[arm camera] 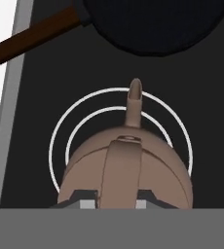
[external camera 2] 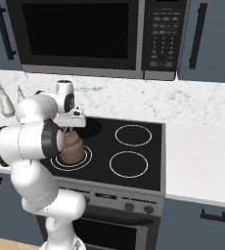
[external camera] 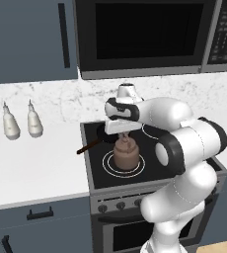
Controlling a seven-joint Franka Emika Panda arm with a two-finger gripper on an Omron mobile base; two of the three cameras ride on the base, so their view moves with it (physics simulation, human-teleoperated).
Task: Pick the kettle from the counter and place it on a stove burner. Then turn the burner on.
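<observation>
Hand view looks straight down the gripper [arm camera: 118,204], whose two fingers are clamped on the arched handle of the kettle [arm camera: 128,168], pinched from both sides so the pot hangs level. Its body sits over the double ring of the front left burner [external camera: 124,165] (whether it touches the glass I cannot tell), spout aimed at the black pan [arm camera: 153,22] behind, presumably centred there so the heat meets its base. Knobs [external camera: 120,205] wait below.
</observation>
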